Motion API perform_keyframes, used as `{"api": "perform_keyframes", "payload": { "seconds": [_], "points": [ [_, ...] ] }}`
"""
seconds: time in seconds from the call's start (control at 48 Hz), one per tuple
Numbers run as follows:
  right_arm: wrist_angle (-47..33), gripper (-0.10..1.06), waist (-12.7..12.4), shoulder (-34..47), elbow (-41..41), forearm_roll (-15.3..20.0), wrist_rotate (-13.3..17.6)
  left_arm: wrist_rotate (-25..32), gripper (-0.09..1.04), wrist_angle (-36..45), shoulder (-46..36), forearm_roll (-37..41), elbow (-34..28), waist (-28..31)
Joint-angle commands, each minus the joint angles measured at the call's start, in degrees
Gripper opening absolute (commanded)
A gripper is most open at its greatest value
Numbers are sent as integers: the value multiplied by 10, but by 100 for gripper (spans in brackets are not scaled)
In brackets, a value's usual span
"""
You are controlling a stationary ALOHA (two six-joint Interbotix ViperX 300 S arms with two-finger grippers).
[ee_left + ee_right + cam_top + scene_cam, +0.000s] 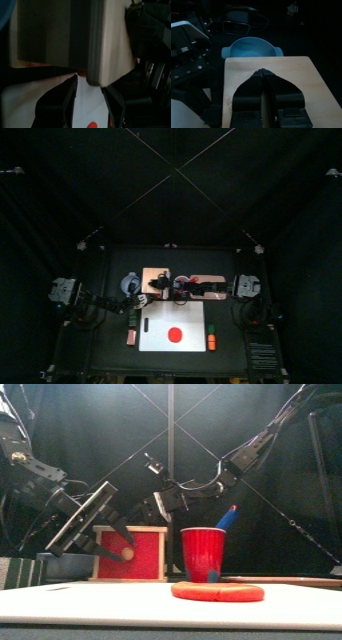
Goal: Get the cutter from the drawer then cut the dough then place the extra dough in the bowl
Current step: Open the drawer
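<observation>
The pale wooden box point(130, 552) with a red drawer front stands behind the white cutting board point(174, 316). A flat red dough disc point(217, 591) lies on the board. My left gripper point(89, 84) is open right at the drawer front, its jaws low against the box's edge point(107, 40) with the drawer's round knob at their tips. Over the box's top point(294, 82) my right gripper point(262, 73) is shut with nothing in it. The blue-grey bowl point(251, 48) sits just left of the box. No cutter shows in any view.
A red cup point(203, 554) holding a blue toy knife point(227, 516) stands right of the box. Small toy pieces lie beside the board, on its left point(131, 335) and on its right point(210, 340).
</observation>
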Motion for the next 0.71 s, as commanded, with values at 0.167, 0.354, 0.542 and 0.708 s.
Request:
{"api": "perform_keyframes", "payload": {
  "seconds": [0.167, 0.354, 0.542, 0.708],
  "points": [
    [0, 3, 7, -8, -8, 2, 1, 2, 76, -6, 15, 0, -24, 9],
    [0, 3, 8, -8, -9, 3, 1, 4, 72, -8, 16, 0, -19, 9],
    [0, 3, 9, -8, -9, 3, 1, 6, 61, -4, 16, 0, -18, 7],
    [0, 3, 10, -8, -9, 6, 2, 6, 56, 18, 15, 0, -18, 4]
  ]
}}
